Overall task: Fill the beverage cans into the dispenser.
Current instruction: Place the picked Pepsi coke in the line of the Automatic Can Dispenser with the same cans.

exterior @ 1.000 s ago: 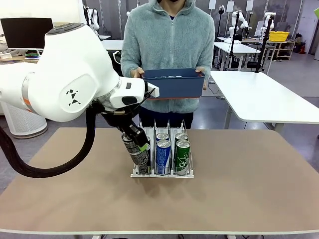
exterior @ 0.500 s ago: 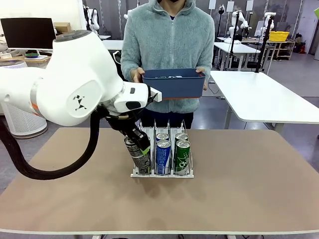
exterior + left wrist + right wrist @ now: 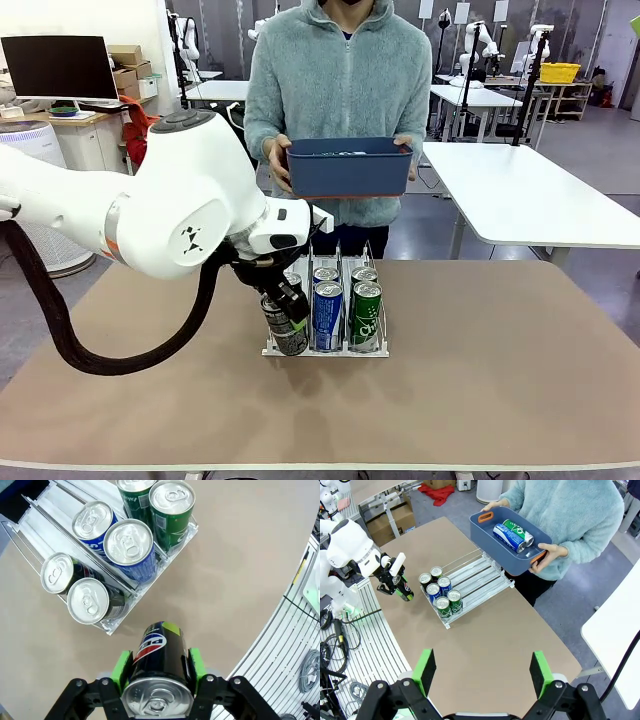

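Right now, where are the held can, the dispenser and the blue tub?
held can [image 3: 165,655], left wrist view, dark side wall
dispenser [image 3: 477,577], right wrist view, bare rear lanes
blue tub [image 3: 350,168], front view, front wall

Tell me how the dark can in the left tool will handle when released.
The dark can looks smooth and glossy, so it may slip from the left tool if the squeeze eases. Slim and round, it would probably roll if laid down. Held tilted, it may wobble when set in the dispenser.
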{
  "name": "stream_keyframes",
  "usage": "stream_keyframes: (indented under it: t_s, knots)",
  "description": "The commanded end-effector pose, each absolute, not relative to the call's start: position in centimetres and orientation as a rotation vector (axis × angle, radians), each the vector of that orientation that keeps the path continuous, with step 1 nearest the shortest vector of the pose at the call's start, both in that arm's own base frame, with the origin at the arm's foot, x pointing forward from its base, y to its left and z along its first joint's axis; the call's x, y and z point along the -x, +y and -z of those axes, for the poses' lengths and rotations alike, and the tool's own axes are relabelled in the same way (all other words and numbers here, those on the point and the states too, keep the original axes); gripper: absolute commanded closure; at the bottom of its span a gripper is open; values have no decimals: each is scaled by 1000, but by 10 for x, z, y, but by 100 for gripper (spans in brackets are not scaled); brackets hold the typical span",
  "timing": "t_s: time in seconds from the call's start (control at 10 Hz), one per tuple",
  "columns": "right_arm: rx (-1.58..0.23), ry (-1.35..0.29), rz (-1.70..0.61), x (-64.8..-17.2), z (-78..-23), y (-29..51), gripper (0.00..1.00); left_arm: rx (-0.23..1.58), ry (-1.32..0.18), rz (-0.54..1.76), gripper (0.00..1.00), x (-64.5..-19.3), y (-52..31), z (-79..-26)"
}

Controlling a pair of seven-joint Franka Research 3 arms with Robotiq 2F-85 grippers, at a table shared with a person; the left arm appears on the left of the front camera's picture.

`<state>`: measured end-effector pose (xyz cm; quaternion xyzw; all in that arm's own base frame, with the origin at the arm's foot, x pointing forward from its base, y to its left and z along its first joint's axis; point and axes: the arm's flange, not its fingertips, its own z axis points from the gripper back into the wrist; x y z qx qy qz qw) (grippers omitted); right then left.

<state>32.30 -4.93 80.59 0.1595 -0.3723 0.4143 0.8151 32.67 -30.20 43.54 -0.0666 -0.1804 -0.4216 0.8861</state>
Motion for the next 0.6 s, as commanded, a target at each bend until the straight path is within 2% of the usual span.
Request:
stream_keyframes:
  t_s: [0.0,0.2,0.5]
  knots:
    - [-341,-790,-886,-322,-804,-49,0,110,-370,889,42,-336,-302,-435]
    - [-341,-790,-886,-322,-804,-49,0,138,-375,877,42,-327,-302,-435]
    - [-341,-790,-886,-322,-804,-49,0,94,-386,815,42,-344,-305,-421]
